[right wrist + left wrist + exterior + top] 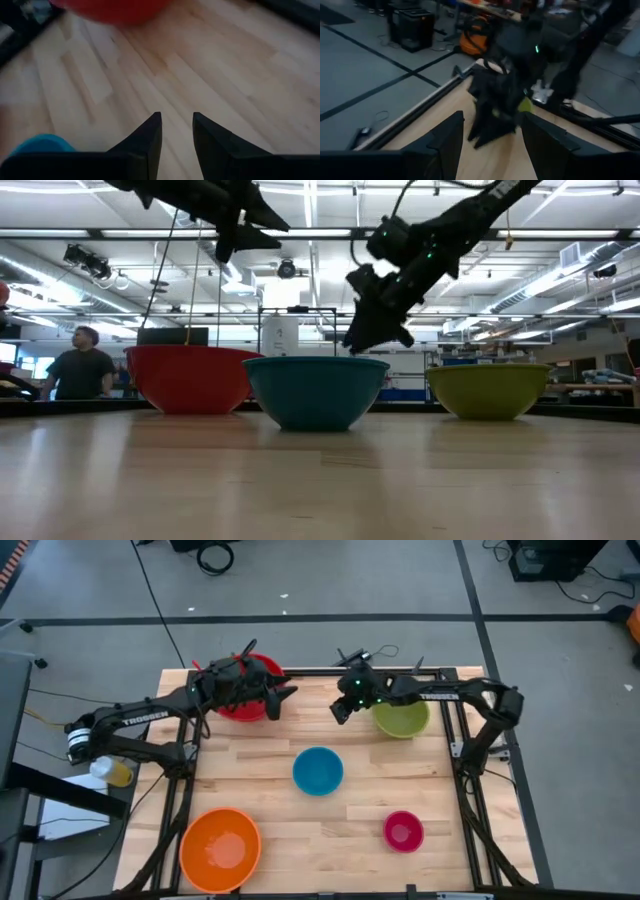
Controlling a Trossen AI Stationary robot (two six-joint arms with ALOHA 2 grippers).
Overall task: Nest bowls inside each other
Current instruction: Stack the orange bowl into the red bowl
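Observation:
Five bowls stand upright on their bases on the wooden table (290, 735). The red bowl (245, 690) is at the far left and the olive green bowl (402, 718) at the far right. The blue bowl (318, 770) is in the middle, the orange bowl (220, 848) at the near left and the magenta bowl (403, 830) at the near right. My left gripper (290, 696) hovers open beside the red bowl, above it, pointing toward the right. My right gripper (340, 712) hangs left of the green bowl, slanting down, narrowly open over bare wood (177, 117).
Black frame rails (320, 670) run along the table's far and side edges. The two grippers face each other closely over the far middle of the table. A person (80, 365) stands in the room beyond. A yellow bottle (115, 772) sits off the left edge.

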